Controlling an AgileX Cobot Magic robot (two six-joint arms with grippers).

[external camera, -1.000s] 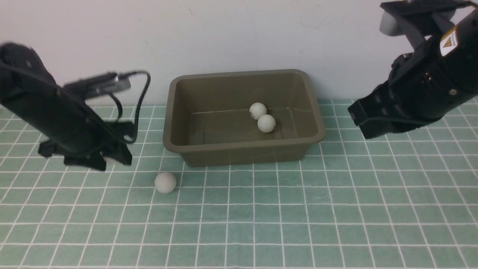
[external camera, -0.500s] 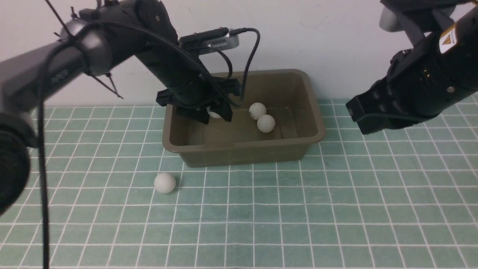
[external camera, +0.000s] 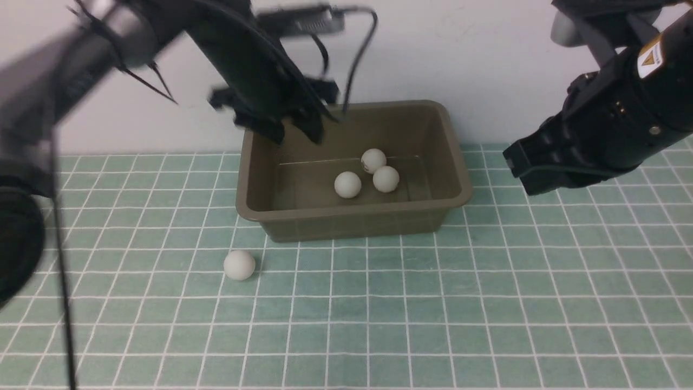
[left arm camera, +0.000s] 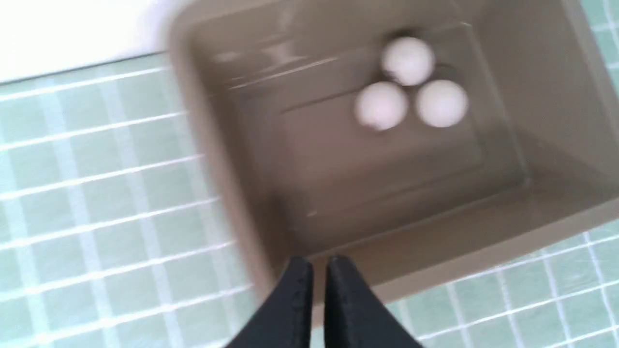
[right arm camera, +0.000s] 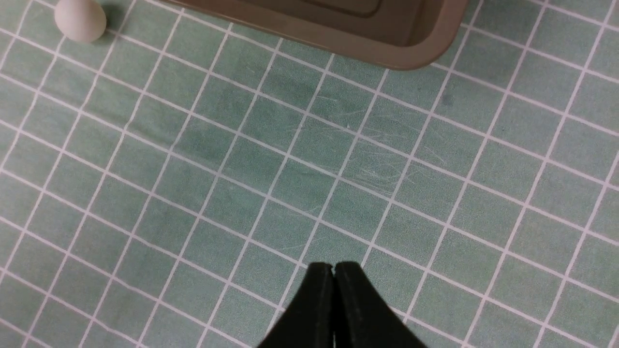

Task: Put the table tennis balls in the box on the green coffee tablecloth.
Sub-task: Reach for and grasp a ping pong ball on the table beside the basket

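Note:
The olive-brown box (external camera: 254, 162) stands on the green coffee tablecloth (external camera: 433, 303) against the wall. Three table tennis balls lie in it close together: one (external camera: 347, 184) toward the middle, one with a dark mark (external camera: 373, 160) and one (external camera: 386, 179) beside it. They also show in the left wrist view (left arm camera: 381, 105). A fourth ball (external camera: 239, 264) lies on the cloth in front of the box's left corner. My left gripper (external camera: 292, 130) hangs empty above the box's far left part, its jaws nearly together (left arm camera: 319, 270). My right gripper (external camera: 517, 165) is shut and empty, raised to the right of the box.
A pale wall runs right behind the box. The left arm's cable (external camera: 357, 54) loops above the box's back rim. In the right wrist view the box's corner (right arm camera: 411, 53) and the loose ball (right arm camera: 80, 19) show, with bare cloth between them.
My left gripper carried a ball from the left over the box and let it go; the ball now lies in the box. The gripper has risen. The right arm barely moved.

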